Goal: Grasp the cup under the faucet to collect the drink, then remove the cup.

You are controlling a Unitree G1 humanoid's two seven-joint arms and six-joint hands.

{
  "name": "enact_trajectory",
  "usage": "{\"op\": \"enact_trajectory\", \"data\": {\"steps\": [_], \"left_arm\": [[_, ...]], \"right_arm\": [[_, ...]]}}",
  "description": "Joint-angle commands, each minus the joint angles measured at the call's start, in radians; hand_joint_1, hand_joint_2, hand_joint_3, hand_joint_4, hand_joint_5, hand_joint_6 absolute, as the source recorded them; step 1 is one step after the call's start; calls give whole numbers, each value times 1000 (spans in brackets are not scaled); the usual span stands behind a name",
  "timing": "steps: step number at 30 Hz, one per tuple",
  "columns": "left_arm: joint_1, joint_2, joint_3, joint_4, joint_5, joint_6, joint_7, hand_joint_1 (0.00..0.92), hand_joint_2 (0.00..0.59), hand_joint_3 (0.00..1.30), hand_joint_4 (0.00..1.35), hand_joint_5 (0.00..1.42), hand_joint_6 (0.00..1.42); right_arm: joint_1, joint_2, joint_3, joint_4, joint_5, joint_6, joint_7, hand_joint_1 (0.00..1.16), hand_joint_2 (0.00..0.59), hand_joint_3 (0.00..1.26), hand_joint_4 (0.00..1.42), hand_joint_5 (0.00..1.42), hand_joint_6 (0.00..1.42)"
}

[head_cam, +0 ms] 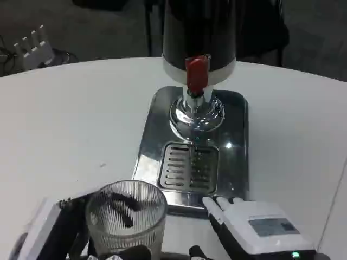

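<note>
White table (65,119), empty cup (127,219) in left hand (59,230)

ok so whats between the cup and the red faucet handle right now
In the head view, the slotted drip grate on the dispenser's shiny metal base lies between the ribbed glass cup, held by the left hand, and the red faucet handle.
</note>
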Motion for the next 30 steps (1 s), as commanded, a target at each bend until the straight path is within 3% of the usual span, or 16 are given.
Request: {"op": "enact_trajectory", "data": {"steps": [1, 17, 30], "left_arm": [[6, -5, 7, -7, -6, -32, 8, 414, 204, 1008, 1078, 1235, 1424], [-4, -9, -1, 1, -1, -29, 6, 414, 204, 1008, 1078, 1235, 1424], [-145, -24, -27, 103, 43, -1, 23, 414, 204, 1008, 1078, 1235, 1424]], "right_arm": [[6, 63, 12, -7, -7, 0, 15, 115, 484, 0, 0, 0, 0], [11, 77, 13, -13, -25, 9, 13, 115, 484, 0, 0, 0, 0], [65, 91, 15, -89, -65, 13, 10, 115, 484, 0, 0, 0, 0]]}}
